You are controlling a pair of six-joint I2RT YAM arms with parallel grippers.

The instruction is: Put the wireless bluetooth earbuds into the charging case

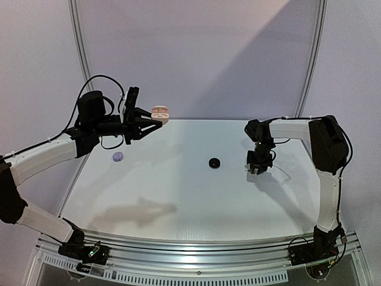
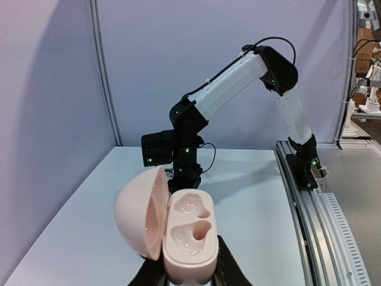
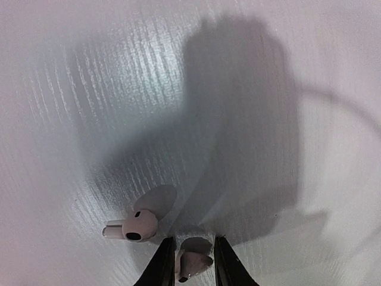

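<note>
A white table (image 1: 178, 196) bears a black disc (image 1: 214, 162) and a lavender disc (image 1: 118, 156), apart.

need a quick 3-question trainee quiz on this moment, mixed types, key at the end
1. True or false: the pink charging case held up by the left hand already has an earbud in one of its wells.
2. Pick one. The loose earbud lies: A) in a well of the case; B) on the table just beside the right hand; C) inside the open lid.
3. Count: how many small round cases lie on the table?

Key
1. False: both wells are empty.
2. B.
3. Two: the lavender case and the black case.
</note>
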